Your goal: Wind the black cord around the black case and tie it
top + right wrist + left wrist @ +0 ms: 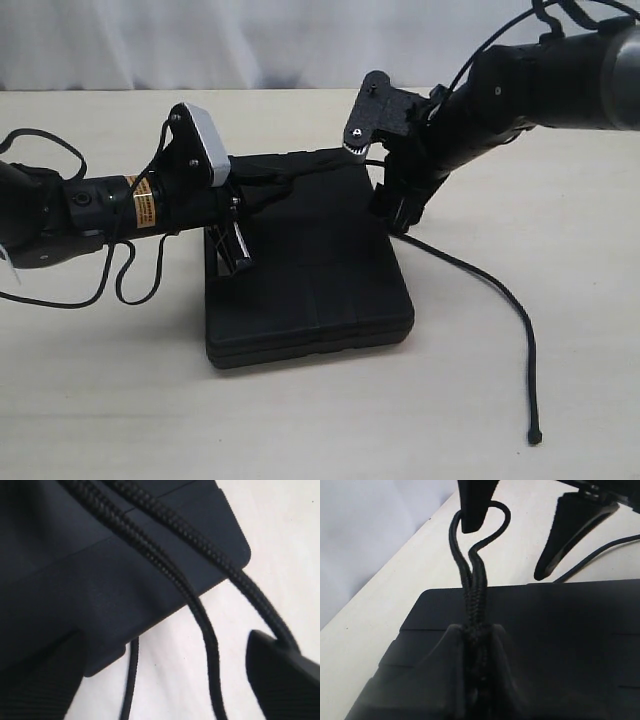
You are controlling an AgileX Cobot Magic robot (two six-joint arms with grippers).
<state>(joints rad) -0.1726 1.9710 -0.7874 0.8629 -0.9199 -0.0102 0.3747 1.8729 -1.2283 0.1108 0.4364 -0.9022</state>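
We see our left gripper [475, 635] pinching the doubled cord [472, 580] over the case [570, 640]. Beyond the case's far edge, over the pale table [395, 580], the cord's loop hooks one finger [472, 505] of the wide-spread right gripper [506, 550].

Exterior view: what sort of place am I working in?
Likely a lab test bench: a bare cream tabletop, a plain white backdrop behind it, and the black case and black cord laid out.

Black arms [560, 70] trail looping cables [45, 133]; the left bears a yellow label [143, 206] and silver bracket [206, 140].
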